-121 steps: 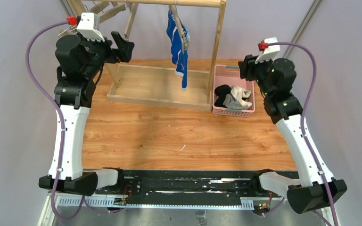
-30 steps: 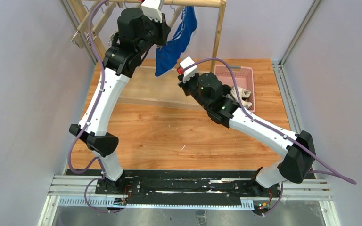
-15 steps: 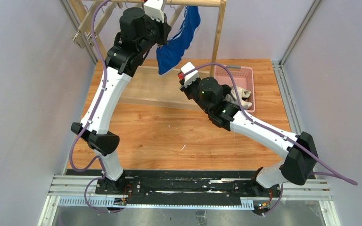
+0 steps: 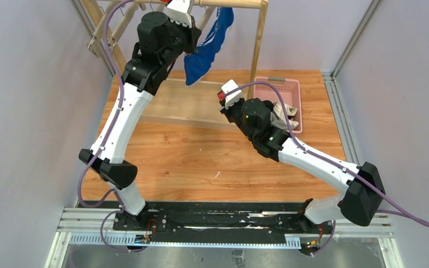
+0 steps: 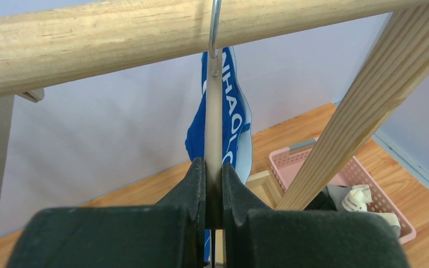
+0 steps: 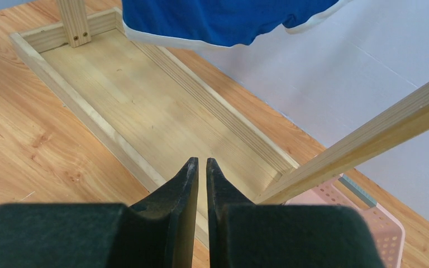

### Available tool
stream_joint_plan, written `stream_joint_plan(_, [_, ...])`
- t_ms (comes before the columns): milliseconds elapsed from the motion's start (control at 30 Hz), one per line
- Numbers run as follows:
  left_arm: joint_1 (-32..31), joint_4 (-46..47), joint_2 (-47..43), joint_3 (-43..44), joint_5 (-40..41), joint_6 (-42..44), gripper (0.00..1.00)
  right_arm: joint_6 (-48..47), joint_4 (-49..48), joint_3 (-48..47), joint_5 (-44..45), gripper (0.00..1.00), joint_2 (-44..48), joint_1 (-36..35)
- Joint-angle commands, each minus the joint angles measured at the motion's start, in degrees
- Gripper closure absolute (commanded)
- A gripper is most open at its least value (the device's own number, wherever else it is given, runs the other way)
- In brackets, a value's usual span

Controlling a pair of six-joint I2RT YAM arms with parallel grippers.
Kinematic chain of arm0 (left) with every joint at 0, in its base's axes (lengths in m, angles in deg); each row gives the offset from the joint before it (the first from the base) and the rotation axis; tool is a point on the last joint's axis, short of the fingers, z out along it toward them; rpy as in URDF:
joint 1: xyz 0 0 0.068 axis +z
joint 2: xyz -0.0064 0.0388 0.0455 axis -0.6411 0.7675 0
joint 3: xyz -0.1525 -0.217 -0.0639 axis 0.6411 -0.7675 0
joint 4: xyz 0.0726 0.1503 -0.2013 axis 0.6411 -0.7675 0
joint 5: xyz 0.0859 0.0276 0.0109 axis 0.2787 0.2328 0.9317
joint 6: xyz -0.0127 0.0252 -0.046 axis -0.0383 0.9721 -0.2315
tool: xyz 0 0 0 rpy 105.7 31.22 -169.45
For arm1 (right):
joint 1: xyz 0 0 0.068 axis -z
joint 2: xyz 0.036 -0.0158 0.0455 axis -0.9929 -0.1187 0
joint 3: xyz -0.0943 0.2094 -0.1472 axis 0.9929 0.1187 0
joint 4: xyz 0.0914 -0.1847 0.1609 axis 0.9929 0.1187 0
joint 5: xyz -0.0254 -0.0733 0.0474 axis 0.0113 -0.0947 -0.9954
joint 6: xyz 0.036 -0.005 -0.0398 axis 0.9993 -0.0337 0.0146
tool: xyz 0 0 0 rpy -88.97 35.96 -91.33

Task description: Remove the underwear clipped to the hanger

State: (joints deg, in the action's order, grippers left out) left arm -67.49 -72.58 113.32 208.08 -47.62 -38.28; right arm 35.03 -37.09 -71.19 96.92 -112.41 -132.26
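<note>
A bright blue underwear with white markings hangs from a pale wooden hanger, whose wire hook sits over the round wooden rail. My left gripper is shut on the hanger's lower part, seen edge-on, with the blue underwear just behind it. My right gripper is shut with nothing between its fingers. It hovers over the rack's base, below the blue underwear's hem and apart from it.
A pink basket at the right of the rack holds black and grey cloth. The rack's wooden base frame and slanted post lie ahead of my right gripper. The wall is close behind.
Both arms have come in from the sides to the rack. In the last second my left gripper closed on the hanger and my right arm drew back to the right, away from the cloth.
</note>
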Motion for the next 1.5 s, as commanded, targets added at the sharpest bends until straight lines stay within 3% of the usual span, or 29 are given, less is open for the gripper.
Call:
stream_joint_plan(0, [-0.25,5.90,-4.04,-1.20,-0.37,-0.05,1.00,0.54,-2.08,1.52,1.26,0.89,1.99,1.11])
stream_joint_plan(300, [-0.25,8.55,-9.42,-9.40,-0.41,0.53,1.00,1.91,-2.57,3.23,0.83,0.90,2.91,2.13])
stream_joint_plan(533, [-0.25,5.44,-11.12,-11.02,-0.42,1.23,1.00,2.70,-2.30,3.52,0.51,0.89,2.78,2.44])
stream_joint_plan(800, [-0.27,4.14,-22.33,-26.97,0.40,2.13,1.00,5.72,2.09,2.52,-1.80,0.88,2.96,5.50])
stream_joint_plan(900, [-0.25,0.06,-27.09,-31.86,0.21,2.53,1.00,8.28,3.83,3.06,-4.80,0.83,3.78,8.60])
stream_joint_plan(967, [-0.25,-3.51,-30.39,-34.81,-0.54,2.62,1.00,10.10,4.77,4.16,-7.61,0.72,5.06,11.28])
stream_joint_plan(1033, [-0.25,-6.54,-33.62,-38.15,-2.21,3.46,1.00,11.42,5.75,5.62,-11.78,0.44,7.09,14.42])
stream_joint_plan(1067, [-0.27,-7.54,-35.43,-40.16,-3.08,3.79,1.00,12.00,6.32,6.21,-15.20,0.34,8.20,16.41])
stream_joint_plan(1133, [-0.25,-8.31,-39.48,-44.43,-6.40,5.14,1.00,12.87,7.76,7.50,-25.28,0.25,10.44,20.72])
stream_joint_plan(1333, [-0.25,-8.43,-47.33,-54.49,-17.32,7.84,1.00,12.92,9.29,9.92,-51.87,0.22,15.15,32.89])
stream_joint_plan(1467, [-0.25,-10.86,-48.41,-55.77,-25.64,9.63,1.00,9.18,11.06,9.42,-69.09,0.22,16.95,34.54])
